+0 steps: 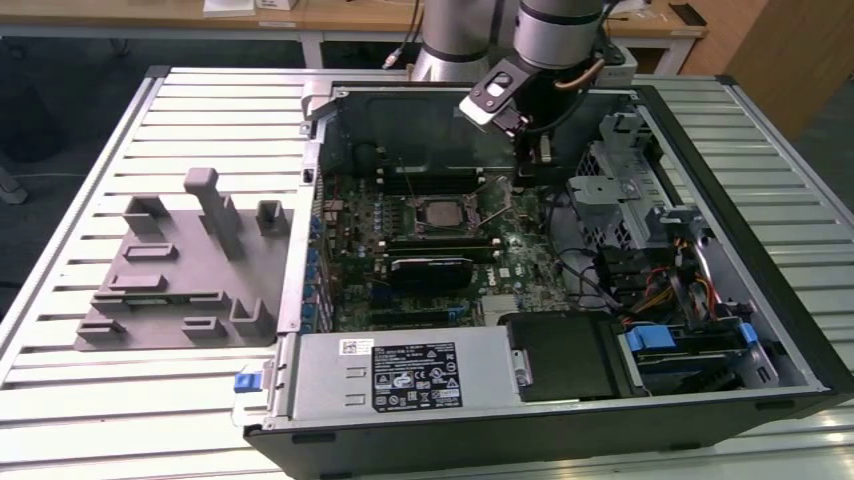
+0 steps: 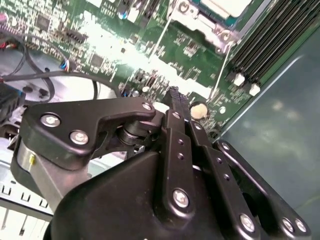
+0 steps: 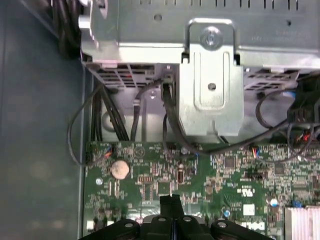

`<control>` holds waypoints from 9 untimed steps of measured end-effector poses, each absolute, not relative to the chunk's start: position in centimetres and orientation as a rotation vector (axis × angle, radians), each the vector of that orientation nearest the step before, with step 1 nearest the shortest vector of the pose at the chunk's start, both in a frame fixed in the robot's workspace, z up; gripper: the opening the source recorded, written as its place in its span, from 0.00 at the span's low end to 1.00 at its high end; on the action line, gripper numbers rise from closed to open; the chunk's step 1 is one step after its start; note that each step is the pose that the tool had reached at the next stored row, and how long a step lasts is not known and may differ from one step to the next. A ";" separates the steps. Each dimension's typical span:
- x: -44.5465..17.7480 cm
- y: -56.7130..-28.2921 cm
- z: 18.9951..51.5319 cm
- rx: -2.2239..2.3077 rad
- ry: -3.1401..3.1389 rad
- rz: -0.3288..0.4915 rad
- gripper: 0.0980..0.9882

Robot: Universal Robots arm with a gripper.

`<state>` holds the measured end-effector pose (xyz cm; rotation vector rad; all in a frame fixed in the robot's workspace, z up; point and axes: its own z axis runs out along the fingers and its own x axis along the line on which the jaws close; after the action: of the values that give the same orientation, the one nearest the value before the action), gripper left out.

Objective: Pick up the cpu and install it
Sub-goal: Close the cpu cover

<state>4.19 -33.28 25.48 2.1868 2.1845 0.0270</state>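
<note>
The cpu (image 1: 439,212) lies flat in the motherboard socket inside the open computer case (image 1: 694,150), silver top up. Its corner also appears in the second wrist view (image 2: 227,6), framed by the socket's metal bracket. My gripper (image 1: 525,172) hangs inside the case, to the exterior view's right of the socket and apart from the chip. In both wrist views its black fingers are pressed together with nothing between them (image 3: 170,199) (image 2: 176,96), just above the green board near a coin battery (image 3: 120,170). A thin metal lever (image 1: 497,210) slants up beside the socket.
Long black memory sticks (image 1: 427,180) flank the socket. A metal drive cage (image 1: 621,190) and cable bundles (image 1: 601,270) crowd the exterior view's right. A grey box with a white label (image 1: 400,375) fills the near corner. A grey fixture with pegs (image 1: 180,270) sits outside the case.
</note>
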 end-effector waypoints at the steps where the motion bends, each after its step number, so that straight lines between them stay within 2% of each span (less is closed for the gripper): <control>1: 4.4 -33.3 25.5 2.187 2.184 0.027 0.01; 9: 4.6 -33.3 25.3 2.187 2.185 0.027 0.01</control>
<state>4.58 -33.28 25.30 2.1870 2.1845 0.0269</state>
